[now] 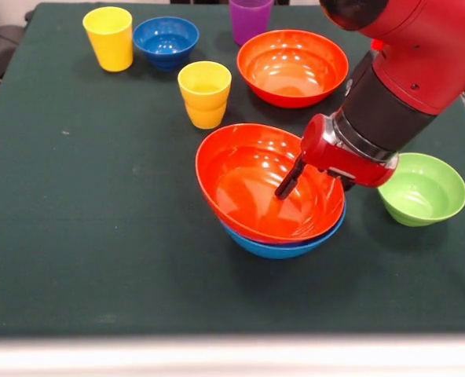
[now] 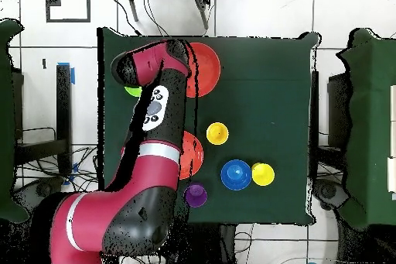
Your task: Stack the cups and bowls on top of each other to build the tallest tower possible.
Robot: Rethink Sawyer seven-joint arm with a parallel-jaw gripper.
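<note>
1. Since the tower needs its broadest pieces lowest, I log the base as one orange-red bowl [image 1: 256, 184] nested mouth-up in the light blue bowl [image 1: 283, 245], of which only a rim crescent shows beneath; the pair sits mid-table [image 1: 75, 236]. This nested bowl is my landmark for all entries below.
2. Gripper [image 1: 287, 184]: reaching down astride the landmark bowl's rim, one tip near its inner wall. I see one dark finger inside and part of the other outside, so it is spread, but I cannot tell whether it touches the plastic.
3. Yellow-orange cup [image 1: 204, 94]: upright, just beyond the landmark's far rim, apart from it. I judge it the handiest next tier.
4. Second orange-red bowl [image 1: 292, 67]: mouth-up, farther back behind the landmark, well apart.
5. Lime green bowl [image 1: 422, 188]: mouth-up, beside the landmark on the arm's side, apart from it.
6. Small dark blue bowl [image 1: 166, 41] and yellow cup [image 1: 108, 38]: side by side, far beyond the landmark toward the back corner.
7. Purple cup [image 1: 250, 19]: at the back edge, behind the second orange-red bowl, partly cut off.
8. Red cup: a sliver seems to show behind the arm in the front view.
</note>
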